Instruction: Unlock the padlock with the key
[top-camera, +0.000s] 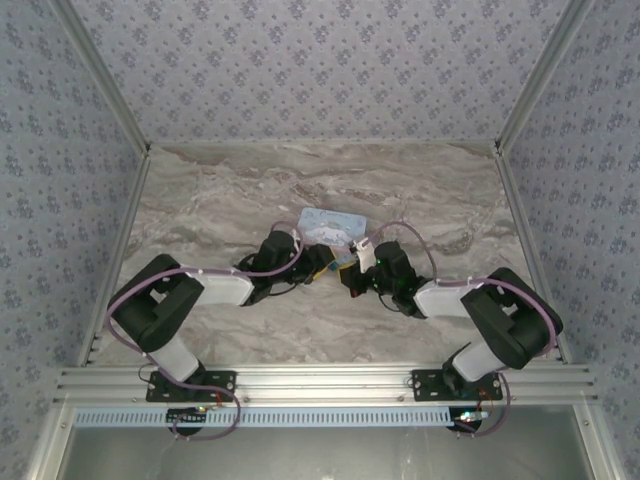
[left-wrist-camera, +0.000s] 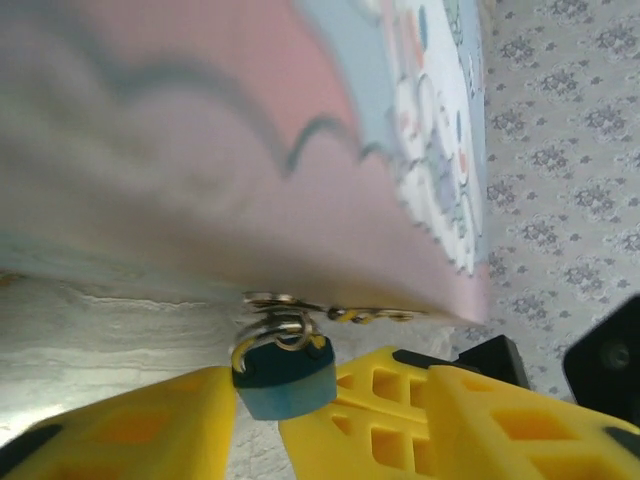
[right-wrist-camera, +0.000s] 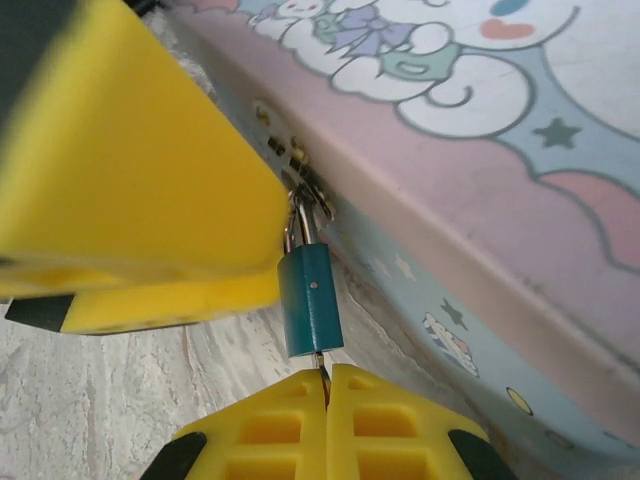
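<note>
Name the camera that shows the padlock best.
Right wrist: the padlock hangs sharp and whole from the tin, key at its base. Left wrist: blurred and low in frame. Top: too small to tell.

Two arms were counted, the left arm (top-camera: 200, 295) and the right arm (top-camera: 470, 300). There were two grippers, the left gripper (top-camera: 320, 267) and the right gripper (right-wrist-camera: 326, 385), each with two yellow fingers. There was one padlock (right-wrist-camera: 312, 300), hanging just above the right gripper's fingertips and beside a finger of the left gripper. One key (right-wrist-camera: 322, 363) showed as a thin sliver between the padlock and the right gripper's pressed-together tips. One cartoon-printed tin (right-wrist-camera: 480, 190) lay just beyond both grippers, with one metal hasp (right-wrist-camera: 300, 170). One marble table (top-camera: 250, 190) carried it all.
</note>
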